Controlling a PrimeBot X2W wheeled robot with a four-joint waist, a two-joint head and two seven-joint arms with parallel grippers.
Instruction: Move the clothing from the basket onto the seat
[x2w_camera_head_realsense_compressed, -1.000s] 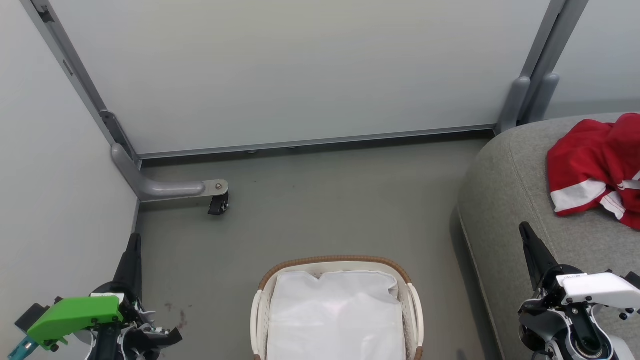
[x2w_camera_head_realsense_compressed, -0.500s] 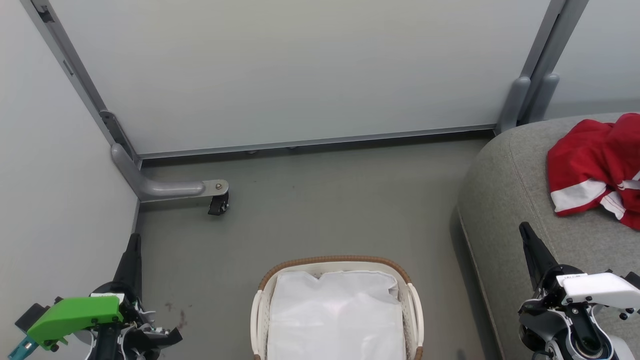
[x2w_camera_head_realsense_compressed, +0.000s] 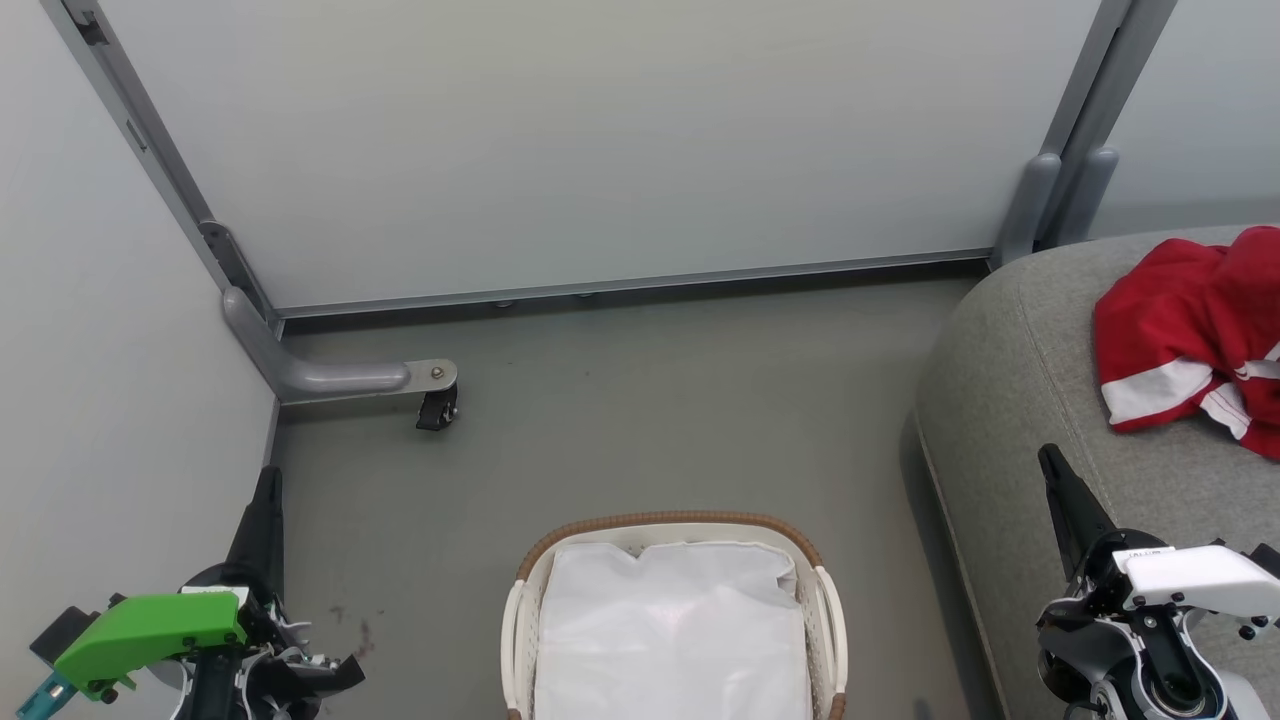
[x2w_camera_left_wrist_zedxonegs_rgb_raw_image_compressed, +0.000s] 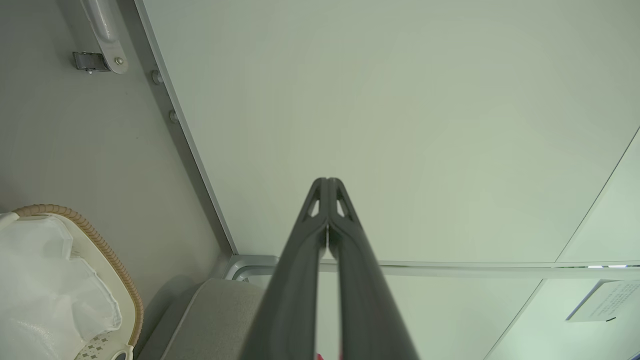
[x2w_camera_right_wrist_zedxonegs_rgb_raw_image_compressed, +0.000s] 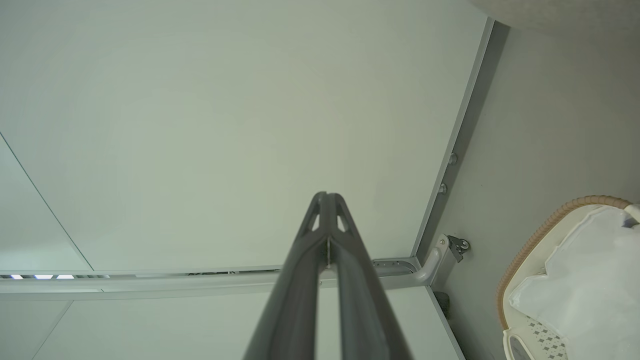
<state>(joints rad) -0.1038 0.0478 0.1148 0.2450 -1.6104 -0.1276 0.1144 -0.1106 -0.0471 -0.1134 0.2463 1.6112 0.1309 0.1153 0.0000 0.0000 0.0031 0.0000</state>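
Observation:
The red clothing (x2w_camera_head_realsense_compressed: 1195, 335) with white stripes lies crumpled on the grey seat (x2w_camera_head_realsense_compressed: 1010, 390) at the right edge of the head view. The white basket (x2w_camera_head_realsense_compressed: 668, 528) with its brown woven rim stands on the floor at bottom centre, holding the white cloth liner (x2w_camera_head_realsense_compressed: 670, 630). My left gripper (x2w_camera_head_realsense_compressed: 268, 480) is shut at the lower left, well left of the basket. My right gripper (x2w_camera_head_realsense_compressed: 1048, 458) is shut at the lower right, over the seat's front edge. Each wrist view shows its gripper, left (x2w_camera_left_wrist_zedxonegs_rgb_raw_image_compressed: 327, 181) and right (x2w_camera_right_wrist_zedxonegs_rgb_raw_image_compressed: 326, 195), with tips pressed together and nothing held.
A pale partition wall (x2w_camera_head_realsense_compressed: 600, 150) runs across the back, and another stands on the left. Its grey foot with a black caster (x2w_camera_head_realsense_compressed: 437, 408) juts onto the floor at left. Grey floor (x2w_camera_head_realsense_compressed: 680, 420) lies between the basket and the wall.

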